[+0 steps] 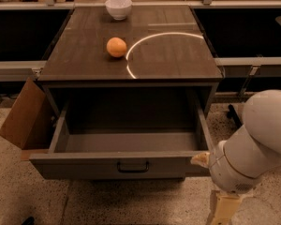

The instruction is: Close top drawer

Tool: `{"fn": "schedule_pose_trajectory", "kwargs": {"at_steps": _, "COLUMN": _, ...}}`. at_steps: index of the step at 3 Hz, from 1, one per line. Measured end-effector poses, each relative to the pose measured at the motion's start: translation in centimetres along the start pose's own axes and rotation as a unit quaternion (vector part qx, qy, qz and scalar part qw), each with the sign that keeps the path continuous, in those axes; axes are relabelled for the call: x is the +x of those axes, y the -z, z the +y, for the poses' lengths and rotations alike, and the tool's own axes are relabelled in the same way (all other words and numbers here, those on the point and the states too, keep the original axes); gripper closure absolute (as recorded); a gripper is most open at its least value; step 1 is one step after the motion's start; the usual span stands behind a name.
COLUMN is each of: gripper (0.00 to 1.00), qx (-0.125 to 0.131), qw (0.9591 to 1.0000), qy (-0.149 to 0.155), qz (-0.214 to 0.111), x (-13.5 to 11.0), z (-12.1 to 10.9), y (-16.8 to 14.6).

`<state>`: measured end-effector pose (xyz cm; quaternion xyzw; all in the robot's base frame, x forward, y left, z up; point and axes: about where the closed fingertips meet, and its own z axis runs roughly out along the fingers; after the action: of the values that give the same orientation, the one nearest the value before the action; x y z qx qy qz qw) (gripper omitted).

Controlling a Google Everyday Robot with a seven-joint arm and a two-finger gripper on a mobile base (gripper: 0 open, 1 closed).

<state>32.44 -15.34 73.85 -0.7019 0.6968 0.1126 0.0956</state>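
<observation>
The top drawer (84,165) of the dark cabinet stands pulled far out, and its grey box is empty inside. Its flat grey front carries a small dark pull handle (132,166) at the middle. My white arm (253,149) comes in from the lower right. The gripper (222,209) hangs low at the bottom right, just right of and below the drawer's front right corner, and is partly cut off by the picture's lower edge. A beige part of the arm (201,159) lies right at that corner of the drawer front. The lower drawers are hidden.
An orange (116,47) and a white bowl (118,7) sit on the cabinet top (178,55). An open cardboard flap (23,116) stands left of the drawer. Dark shelving flanks the cabinet on both sides. The floor is speckled.
</observation>
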Motion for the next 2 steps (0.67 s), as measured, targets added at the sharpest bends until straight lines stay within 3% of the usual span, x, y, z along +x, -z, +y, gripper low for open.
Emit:
{"fn": "schedule_pose_trajectory", "kwargs": {"at_steps": 1, "gripper": 0.42, "qx": -0.016, "qw": 0.9998, "qy": -0.002, "qz": 0.015, "x": 0.7, "z": 0.1, "y": -2.1}}
{"fn": "schedule_pose_trajectory", "kwargs": {"at_steps": 2, "gripper": 0.66, "qx": -0.024, "qw": 0.9989, "qy": -0.015, "qz": 0.037, "x": 1.5, "z": -1.3, "y": -4.7}}
